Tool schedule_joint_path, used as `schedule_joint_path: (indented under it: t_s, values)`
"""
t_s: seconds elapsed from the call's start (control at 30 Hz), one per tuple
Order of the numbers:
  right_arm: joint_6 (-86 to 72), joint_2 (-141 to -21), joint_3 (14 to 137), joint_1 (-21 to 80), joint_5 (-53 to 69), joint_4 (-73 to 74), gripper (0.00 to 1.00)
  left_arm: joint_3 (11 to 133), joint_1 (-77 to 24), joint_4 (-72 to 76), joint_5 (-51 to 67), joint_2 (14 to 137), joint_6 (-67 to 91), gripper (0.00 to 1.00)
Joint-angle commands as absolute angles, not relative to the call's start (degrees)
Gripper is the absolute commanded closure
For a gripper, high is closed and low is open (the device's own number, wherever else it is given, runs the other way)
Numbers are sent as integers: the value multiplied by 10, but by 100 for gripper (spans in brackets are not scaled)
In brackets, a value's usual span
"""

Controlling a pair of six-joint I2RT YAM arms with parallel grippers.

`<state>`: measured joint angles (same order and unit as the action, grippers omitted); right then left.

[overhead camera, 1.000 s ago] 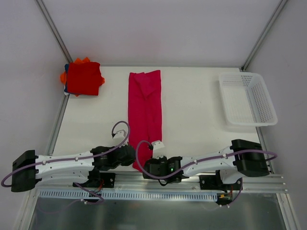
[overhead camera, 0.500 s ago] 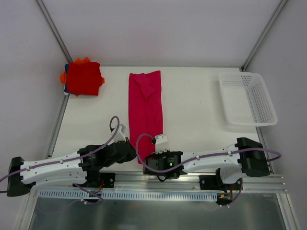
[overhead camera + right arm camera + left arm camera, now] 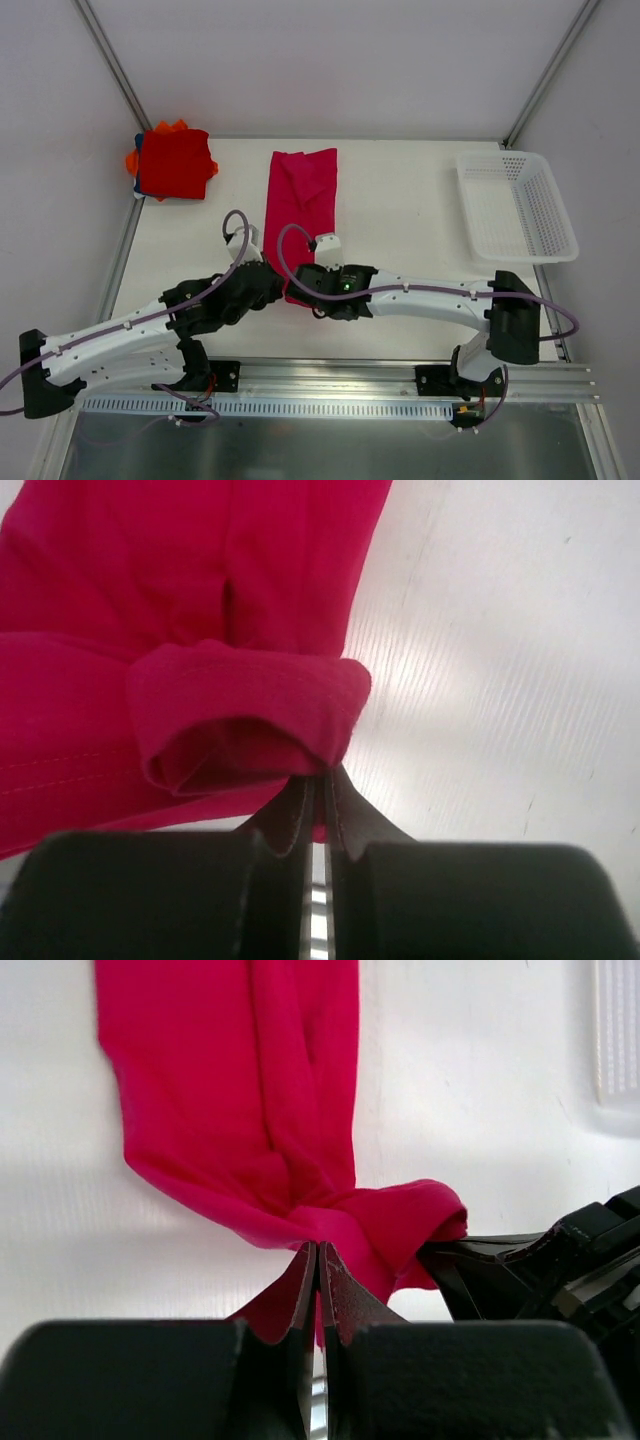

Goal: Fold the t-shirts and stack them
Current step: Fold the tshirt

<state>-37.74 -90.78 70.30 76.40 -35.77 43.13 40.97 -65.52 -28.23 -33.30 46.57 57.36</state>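
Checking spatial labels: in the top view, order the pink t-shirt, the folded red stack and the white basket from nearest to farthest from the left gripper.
1. The pink t-shirt, in the middle, its near end pinched by the left gripper.
2. The folded red stack, at the far left corner.
3. The white basket, on the far right side.

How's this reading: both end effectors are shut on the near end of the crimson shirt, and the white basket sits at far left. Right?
Not quite: the white basket sits at far right, as the top external view shows. The rest holds: the left end effector and right end effector are shut on the near end of the crimson shirt.
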Motion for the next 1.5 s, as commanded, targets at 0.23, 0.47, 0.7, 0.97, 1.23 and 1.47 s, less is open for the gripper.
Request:
schedule_joint_path:
  t_s: [0.23,0.47,0.7,0.97,1.23,1.47]
  values:
    - [-199,-1016,851,636,-309,422,100,513,-463,-242,-301,586,421,100]
    - [-155,-1081,912,583,-272,401,99,526,-389,-182,-248,656,396,100]
    - [-127,-1138,946,529,-249,382,99,522,-330,-112,-208,729,387,100]
    - [-104,-1196,1004,484,-242,378,100,533,-275,-25,-172,850,385,100]
    - [-98,-1237,1052,458,-237,378,22,573,-251,30,-156,955,372,98]
    - [-111,-1208,1027,460,-257,379,0,571,-239,29,-170,938,376,1]
